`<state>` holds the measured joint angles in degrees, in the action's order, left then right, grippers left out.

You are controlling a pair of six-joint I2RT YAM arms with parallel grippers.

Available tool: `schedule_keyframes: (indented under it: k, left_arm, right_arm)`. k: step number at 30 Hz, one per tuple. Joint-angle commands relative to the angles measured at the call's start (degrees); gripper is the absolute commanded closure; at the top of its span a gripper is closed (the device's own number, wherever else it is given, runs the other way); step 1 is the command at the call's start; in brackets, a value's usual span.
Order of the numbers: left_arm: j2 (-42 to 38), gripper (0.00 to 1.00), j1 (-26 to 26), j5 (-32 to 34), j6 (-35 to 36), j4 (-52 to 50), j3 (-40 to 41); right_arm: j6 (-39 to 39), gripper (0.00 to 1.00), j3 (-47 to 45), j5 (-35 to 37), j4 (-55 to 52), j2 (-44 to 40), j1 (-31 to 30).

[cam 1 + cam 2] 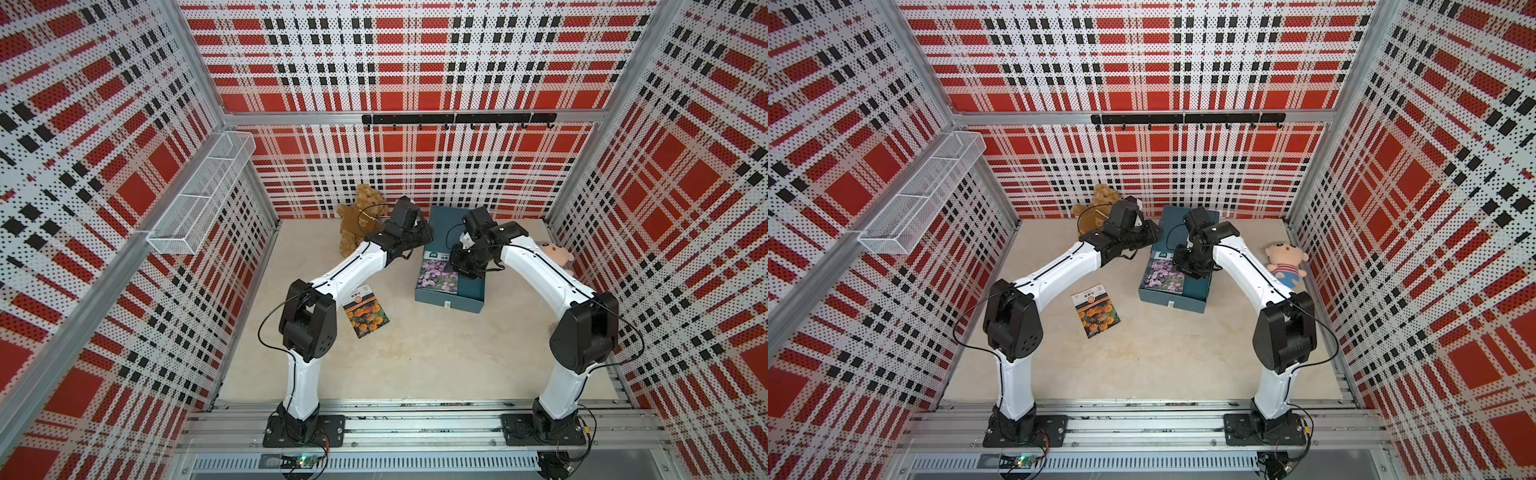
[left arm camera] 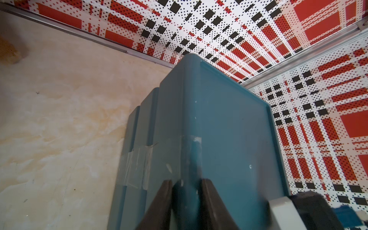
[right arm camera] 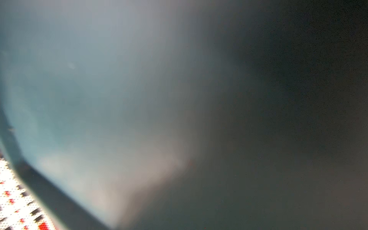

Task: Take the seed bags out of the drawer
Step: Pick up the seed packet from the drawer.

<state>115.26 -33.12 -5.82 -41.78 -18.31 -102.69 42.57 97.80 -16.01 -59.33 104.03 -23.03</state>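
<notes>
Bright, even overhead light, soft shadows on the worktop (image 1: 415, 365); plaid walls (image 1: 104, 166) bow outward; right wrist view all blurred murk.

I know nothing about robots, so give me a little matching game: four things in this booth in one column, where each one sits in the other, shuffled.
Things:
1. orange-flower seed bag
2. purple-flower seed bag
3. brown teddy bear
4. white wire basket

Places:
A. hung on a side wall
B. in the open drawer of the blue cabinet
C. flat on the table, outside the drawer
D. sitting by the back wall

Pairs: 1-C, 2-B, 3-D, 4-A.
</notes>
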Motion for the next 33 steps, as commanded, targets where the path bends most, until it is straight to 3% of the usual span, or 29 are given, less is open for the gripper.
schedule_keyframes:
  k: [1,8,22,33]
  left_arm:
    - [4.09,0.71,-1.59,-3.35,-0.62,-9.07,1.36]
    - [4.44,0.71,-1.61,-3.25,-0.85,-9.04,1.01]
    - [5.98,0.71,-1.56,-2.26,-1.02,-9.12,-0.39]
    - [7.15,0.71,-1.95,-1.39,-1.72,-9.04,-1.32]
  right_arm:
    - [0.08,0.73,-2.56,-1.57,1.37,1.64,-0.09]
    - [4.27,1.00,-6.55,-6.08,7.73,-2.42,1.58]
    - [22.50,1.00,-10.41,-29.17,28.22,-10.97,8.94]
    - [20.49,1.00,-7.56,-35.71,22.29,-15.04,10.89]
